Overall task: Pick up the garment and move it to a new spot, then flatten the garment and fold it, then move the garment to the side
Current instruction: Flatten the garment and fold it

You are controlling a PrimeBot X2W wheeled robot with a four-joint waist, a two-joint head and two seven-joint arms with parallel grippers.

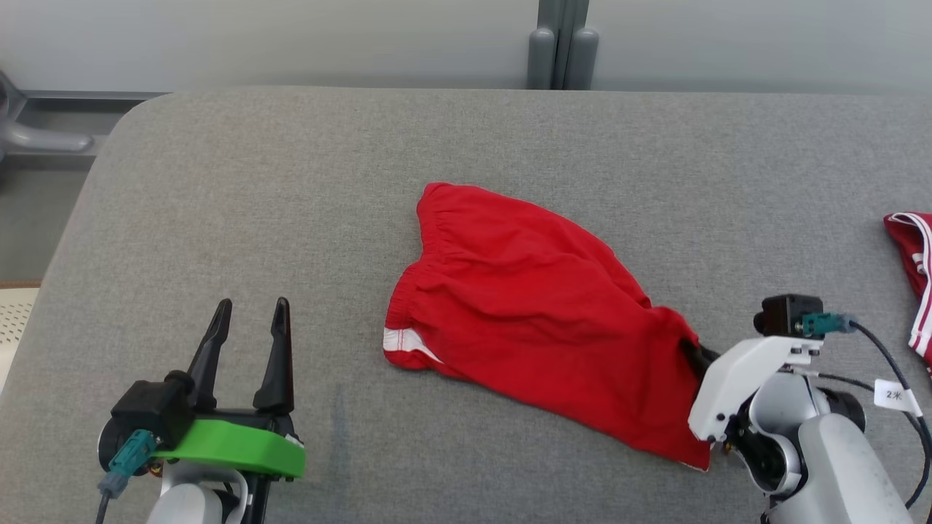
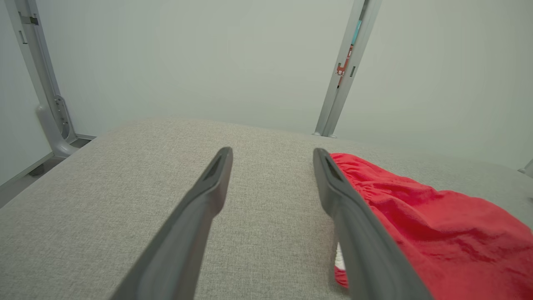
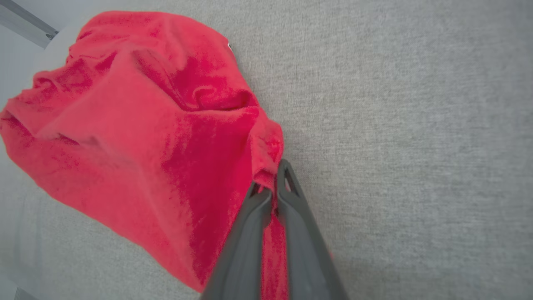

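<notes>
I see the red garment [image 1: 524, 313] lying rumpled on the grey fabric worktop [image 1: 218, 182], about midway between the far and near edges and a little toward the right edge. Its gathered elastic band faces the left edge, with a small white patch at its near corner. From there the cloth runs slantwise toward the near right corner.

My right gripper [image 3: 270, 183] sits at that near-right end. In the right wrist view its two dark fingers are pressed together with a fold of the red hem pinched between them, and the fabric bunches just beyond the tips. In the head view those fingers are mostly hidden behind the cloth and the pale wrist.

My left gripper [image 1: 253, 306] is over the near left part of the worktop, well apart from the garment, with its fingers spread wide. In the left wrist view, bare worktop shows through the gap and the banded end of the garment lies just past one finger.

A striped red cloth [image 1: 914, 276] lies at the right edge, apart from the garment. A grey post [image 1: 561, 44] stands behind the far edge.
</notes>
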